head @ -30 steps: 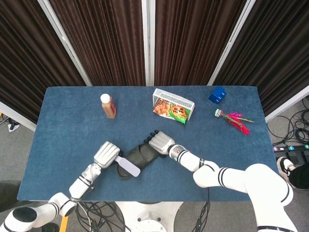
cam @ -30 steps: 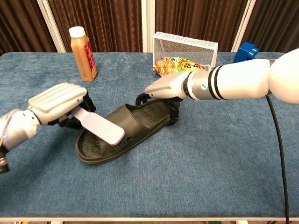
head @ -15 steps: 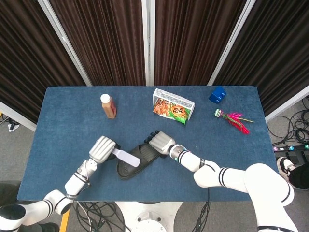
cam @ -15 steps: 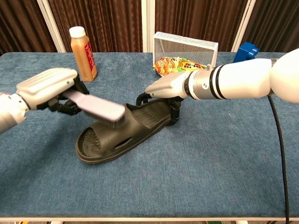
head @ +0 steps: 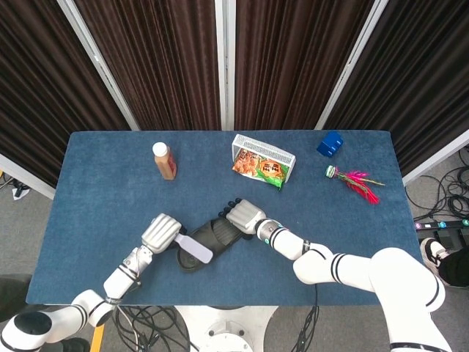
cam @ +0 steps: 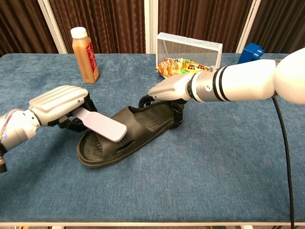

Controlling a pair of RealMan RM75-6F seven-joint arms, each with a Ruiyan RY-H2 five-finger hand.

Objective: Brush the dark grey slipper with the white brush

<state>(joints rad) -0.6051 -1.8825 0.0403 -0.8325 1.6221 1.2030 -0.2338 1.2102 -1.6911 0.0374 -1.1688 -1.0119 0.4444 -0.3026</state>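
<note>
The dark grey slipper [cam: 133,129] [head: 212,235] lies on the blue table near its front, toe toward the left. My left hand [cam: 59,102] [head: 161,233] grips the handle of the white brush [cam: 101,125] [head: 195,249]. The brush head lies over the slipper's strap, bristles down on it. My right hand [cam: 169,90] [head: 244,216] holds the slipper's heel end, fingers curled over its rim.
A brown bottle [cam: 85,48] with a white cap stands at the back left. A white wire basket [cam: 189,45] with a snack packet [cam: 178,66] sits at the back middle. A blue box [head: 330,142] and a pink feathered shuttlecock [head: 355,180] lie at the far right.
My left hand has swept the brush forward and down along the slipper, from the strap's far edge back over its near side. The right hand and slipper have stayed still.
</note>
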